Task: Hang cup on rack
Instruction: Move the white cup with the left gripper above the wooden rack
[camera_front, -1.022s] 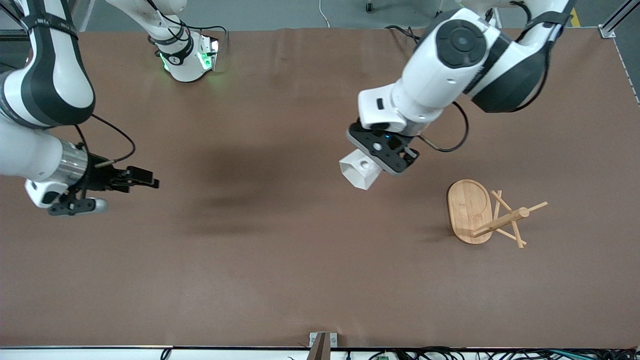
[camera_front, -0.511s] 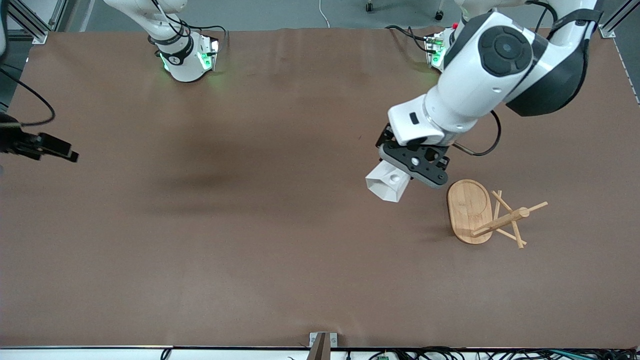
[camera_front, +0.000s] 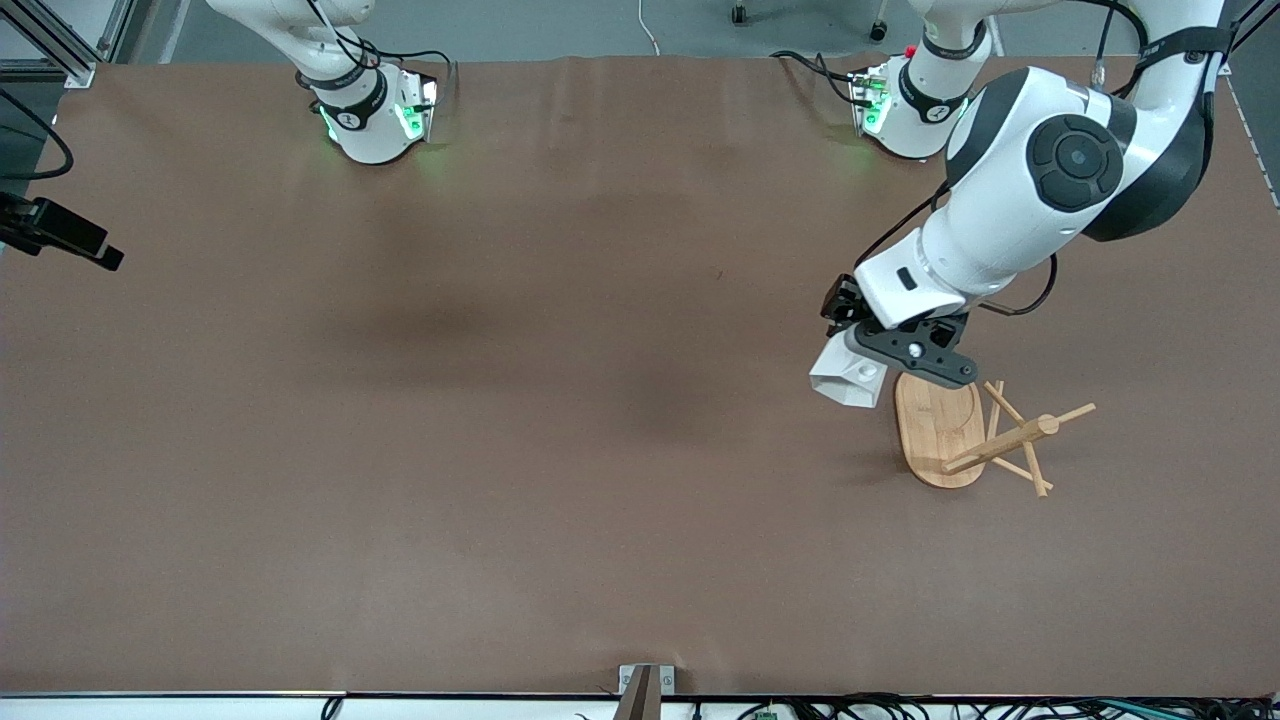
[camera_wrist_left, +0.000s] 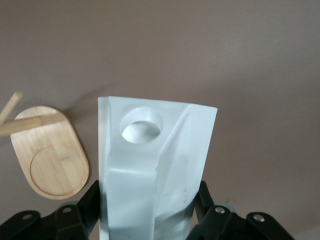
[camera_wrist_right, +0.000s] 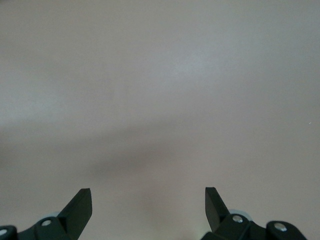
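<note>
My left gripper (camera_front: 905, 350) is shut on the white faceted cup (camera_front: 850, 372) and holds it in the air, just over the edge of the rack's oval base (camera_front: 940, 425). In the left wrist view the cup (camera_wrist_left: 150, 150) fills the gap between the black fingers (camera_wrist_left: 82, 210), with its round handle hole (camera_wrist_left: 142, 125) facing the camera. The bamboo rack's post and crossing pegs (camera_front: 1010, 440) show beside the base, toward the left arm's end of the table. The rack base also shows in the left wrist view (camera_wrist_left: 50, 155). My right gripper (camera_wrist_right: 148, 200) is open and empty over bare table.
The brown table mat (camera_front: 560, 450) stretches wide around the rack. The right arm's hand (camera_front: 60, 235) pokes in at the right arm's end of the table. Both arm bases (camera_front: 370, 110) stand along the table's back edge.
My left gripper has carried the cup toward the rack, from mid-table to the base's edge. The right arm has pulled back to the table's edge.
</note>
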